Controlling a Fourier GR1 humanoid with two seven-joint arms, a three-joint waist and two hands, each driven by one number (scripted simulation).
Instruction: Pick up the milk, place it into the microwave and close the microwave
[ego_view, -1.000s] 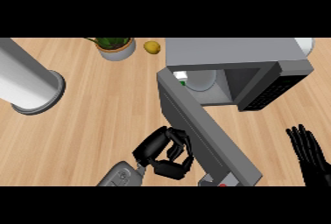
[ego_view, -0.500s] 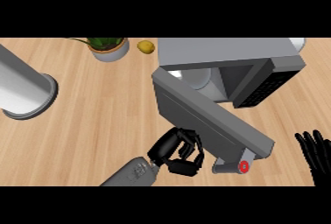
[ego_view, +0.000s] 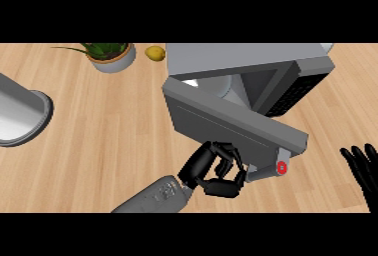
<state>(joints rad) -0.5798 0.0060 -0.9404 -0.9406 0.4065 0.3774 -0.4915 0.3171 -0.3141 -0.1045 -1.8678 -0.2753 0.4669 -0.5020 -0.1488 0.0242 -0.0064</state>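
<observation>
Left hand (ego_view: 215, 172), fingers curled and empty, pressing against the stiff, hinged microwave door (ego_view: 235, 127); best pushed near its free edge.

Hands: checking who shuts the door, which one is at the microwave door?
The left hand, fingers curled against the microwave door; the right hand rests open at the right edge.

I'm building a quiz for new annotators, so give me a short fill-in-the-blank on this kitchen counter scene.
1. The microwave's door is partly ____.
2. The left hand has its fingers ____ against the door's outer face.
3. The yellow lemon lies between the microwave and the potted ____.
4. The right hand rests at the view's ____ edge, fingers straight.

Missing words: open; curled; plant; right
</observation>
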